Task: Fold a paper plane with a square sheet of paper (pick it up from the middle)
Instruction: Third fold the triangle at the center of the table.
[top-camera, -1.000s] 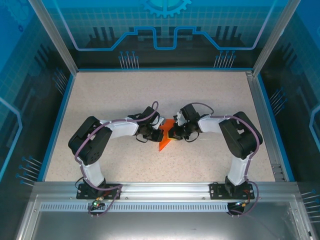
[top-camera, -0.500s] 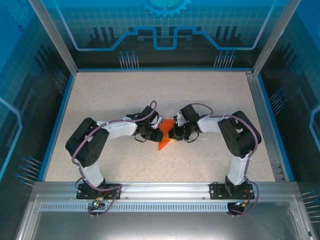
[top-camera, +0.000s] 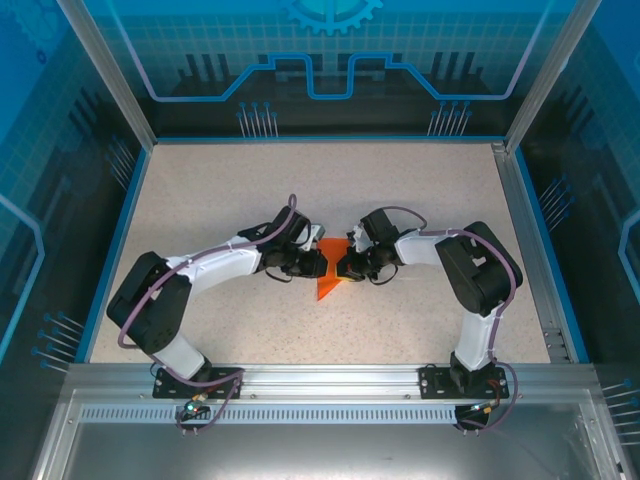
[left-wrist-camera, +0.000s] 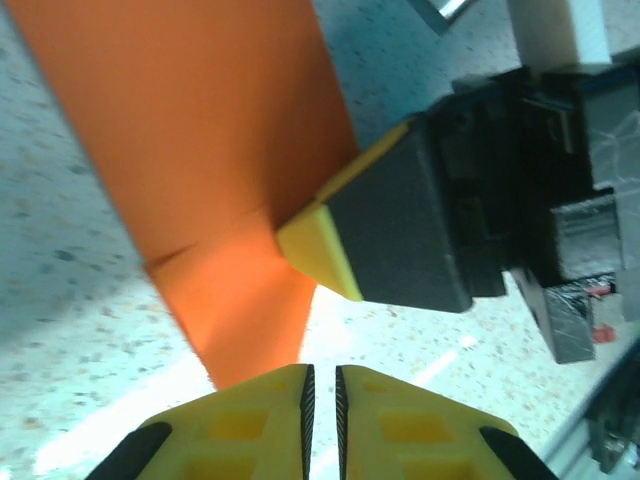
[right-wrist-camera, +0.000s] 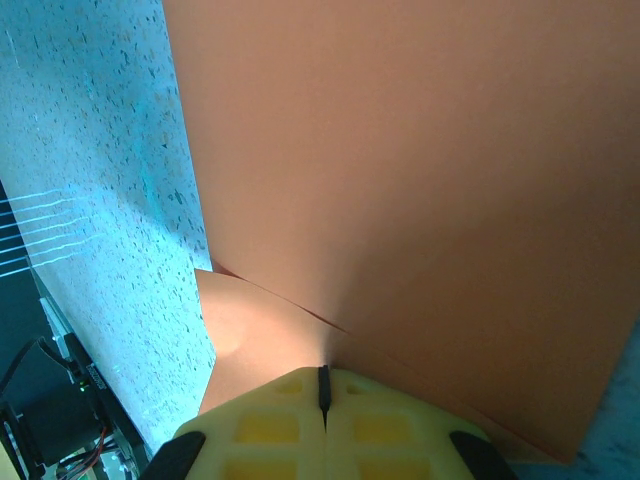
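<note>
- My right gripper (right-wrist-camera: 323, 385) is clenched on an edge of the square sheet of paper (right-wrist-camera: 400, 180), its pads pressed together.
- My left gripper (left-wrist-camera: 322, 375) shows a thin slit between its pads; I cannot tell whether it pinches anything.
- The paper, creased into an orange wedge, sits mid-table (top-camera: 250, 180) between my two grippers.
</note>
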